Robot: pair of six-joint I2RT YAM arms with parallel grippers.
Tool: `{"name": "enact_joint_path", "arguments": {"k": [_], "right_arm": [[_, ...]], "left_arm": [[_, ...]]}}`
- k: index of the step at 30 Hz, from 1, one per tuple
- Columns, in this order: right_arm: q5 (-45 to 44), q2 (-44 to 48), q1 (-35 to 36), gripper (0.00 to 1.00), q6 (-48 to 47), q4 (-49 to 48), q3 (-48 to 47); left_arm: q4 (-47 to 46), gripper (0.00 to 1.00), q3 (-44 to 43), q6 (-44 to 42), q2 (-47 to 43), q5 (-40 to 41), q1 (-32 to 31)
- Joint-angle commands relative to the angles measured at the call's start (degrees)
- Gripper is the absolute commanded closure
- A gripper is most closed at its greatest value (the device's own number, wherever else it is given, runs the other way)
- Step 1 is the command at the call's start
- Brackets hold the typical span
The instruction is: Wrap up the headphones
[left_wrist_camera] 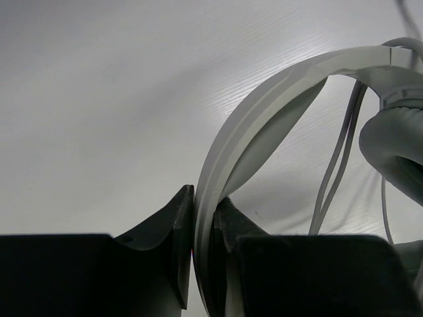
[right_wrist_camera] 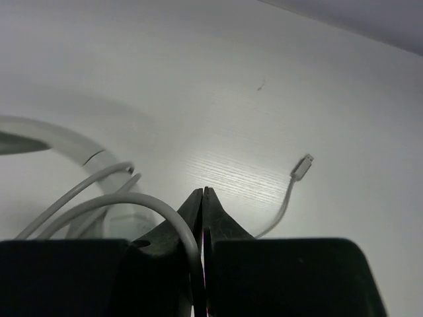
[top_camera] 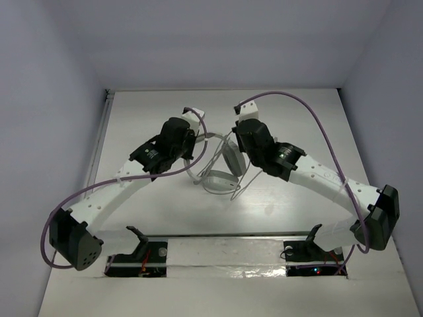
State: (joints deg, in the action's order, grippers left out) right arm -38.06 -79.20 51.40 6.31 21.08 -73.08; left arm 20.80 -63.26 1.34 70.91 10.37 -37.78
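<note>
The white headphones (top_camera: 221, 173) hang over the table's middle between both arms. My left gripper (top_camera: 193, 146) is shut on the headband (left_wrist_camera: 264, 112), which rises between its jaws in the left wrist view; one grey earcup (left_wrist_camera: 396, 145) and cable strands (left_wrist_camera: 340, 158) show to the right. My right gripper (top_camera: 236, 135) is shut on the thin grey cable (right_wrist_camera: 119, 201), which curves in from the left and runs down between the jaws. The cable's plug (right_wrist_camera: 303, 167) lies loose on the table past the fingertips. Part of the headband (right_wrist_camera: 66, 142) shows at the left.
Thick purple robot cables (top_camera: 317, 112) arc over the right arm and beside the left arm (top_camera: 66, 205). Grey walls close the table at the back and both sides. The arm bases (top_camera: 139, 254) stand at the near edge.
</note>
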Motion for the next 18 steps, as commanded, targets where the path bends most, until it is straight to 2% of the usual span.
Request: {"name": "enact_joint_path", "arguments": {"k": [1, 4, 7, 14, 18], "right_arm": [[0.44, 1.06, -2.44, 0.91, 2.39, -4.64, 1.09], [3.16, 1.41, -3.75, 0.87, 4.32, -6.14, 2.76], [5.19, 2.56, -4.81, 0.76, 5.47, -7.81, 4.87], [12.21, 4.75, -8.32, 0.72, 8.28, -12.37, 9.87], [21.43, 6.16, -8.95, 0.69, 10.91, -20.0, 14.8]], "left_arm": [[-5.76, 1.0, 0.16, 0.06, -4.82, -9.55, 0.51], [-6.03, 1.0, -0.89, 0.41, -5.17, -14.48, 2.01], [-6.3, 1.0, -2.21, 0.5, -5.08, -17.74, 3.33], [-8.14, 1.0, -3.44, 2.08, -6.22, -26.88, 8.07], [-9.19, 1.0, -3.97, 3.49, -6.84, -31.19, 10.18]]}}
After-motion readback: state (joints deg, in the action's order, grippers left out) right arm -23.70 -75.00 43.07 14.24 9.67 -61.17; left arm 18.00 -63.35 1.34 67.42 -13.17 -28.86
